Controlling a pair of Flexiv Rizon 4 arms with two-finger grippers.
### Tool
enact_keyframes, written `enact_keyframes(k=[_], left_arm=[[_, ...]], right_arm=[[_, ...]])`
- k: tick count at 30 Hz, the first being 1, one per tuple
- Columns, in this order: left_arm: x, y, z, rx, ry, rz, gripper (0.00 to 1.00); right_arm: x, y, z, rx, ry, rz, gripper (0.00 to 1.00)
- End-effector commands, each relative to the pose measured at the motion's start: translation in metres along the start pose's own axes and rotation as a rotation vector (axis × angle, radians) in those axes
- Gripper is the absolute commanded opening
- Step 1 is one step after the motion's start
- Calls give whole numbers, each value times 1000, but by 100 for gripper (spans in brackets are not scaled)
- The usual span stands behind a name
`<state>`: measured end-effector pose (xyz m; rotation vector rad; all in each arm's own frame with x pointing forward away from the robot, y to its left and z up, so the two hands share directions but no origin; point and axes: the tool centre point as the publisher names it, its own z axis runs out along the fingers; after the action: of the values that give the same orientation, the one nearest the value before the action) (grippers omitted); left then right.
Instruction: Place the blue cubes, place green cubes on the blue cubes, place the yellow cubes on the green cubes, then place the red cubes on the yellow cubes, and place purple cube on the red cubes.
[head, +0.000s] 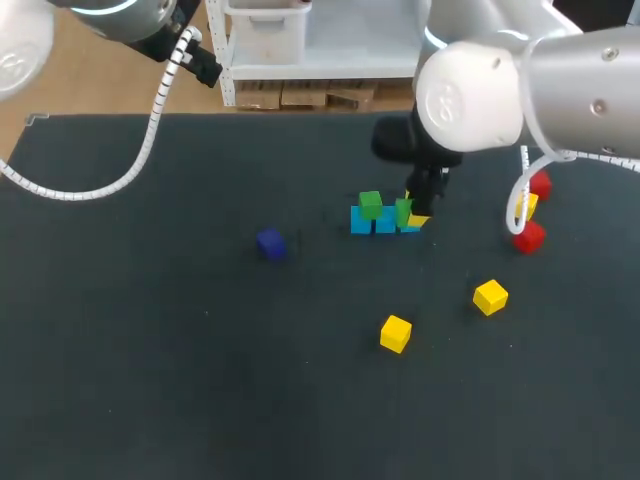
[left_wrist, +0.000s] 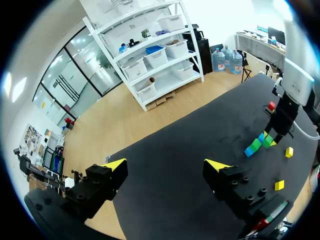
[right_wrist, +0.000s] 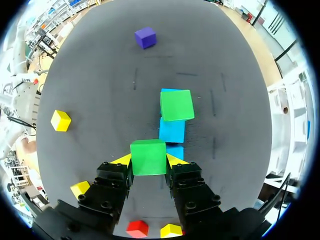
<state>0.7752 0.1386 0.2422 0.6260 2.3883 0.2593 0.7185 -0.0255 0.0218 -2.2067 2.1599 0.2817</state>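
On the matte black table (head: 150, 350), sharp-edged, smooth-faced cubes stood in a row.
The right gripper (right_wrist: 148, 160) clamped a green cube (right_wrist: 148, 151) over the blue cubes (right_wrist: 172, 131), whose far end bore a second green cube (right_wrist: 176, 105). The left gripper (left_wrist: 167, 172) hung spread, empty.

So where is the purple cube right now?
In the head view, the purple cube sits alone on the table, left of centre, to the left of the blue cubes.

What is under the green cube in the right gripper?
A blue cube, mostly covered; only its edge shows. Whether the green cube already rests on it cannot be seen.
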Motion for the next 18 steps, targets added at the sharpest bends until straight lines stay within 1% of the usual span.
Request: enact_keyframes(k=[1, 7, 18], left_arm=[[0, 0, 0, 1, -1, 1, 100], [0, 0, 0, 1, -1, 1, 100], [0, 0, 0, 1, -1, 1, 100]], right_arm=[[-6, -13, -1, -20, 1, -6, 0], [-10, -19, -1, -24, 6, -15, 0], [-4, -22, 4, -35, 8, -5, 0]])
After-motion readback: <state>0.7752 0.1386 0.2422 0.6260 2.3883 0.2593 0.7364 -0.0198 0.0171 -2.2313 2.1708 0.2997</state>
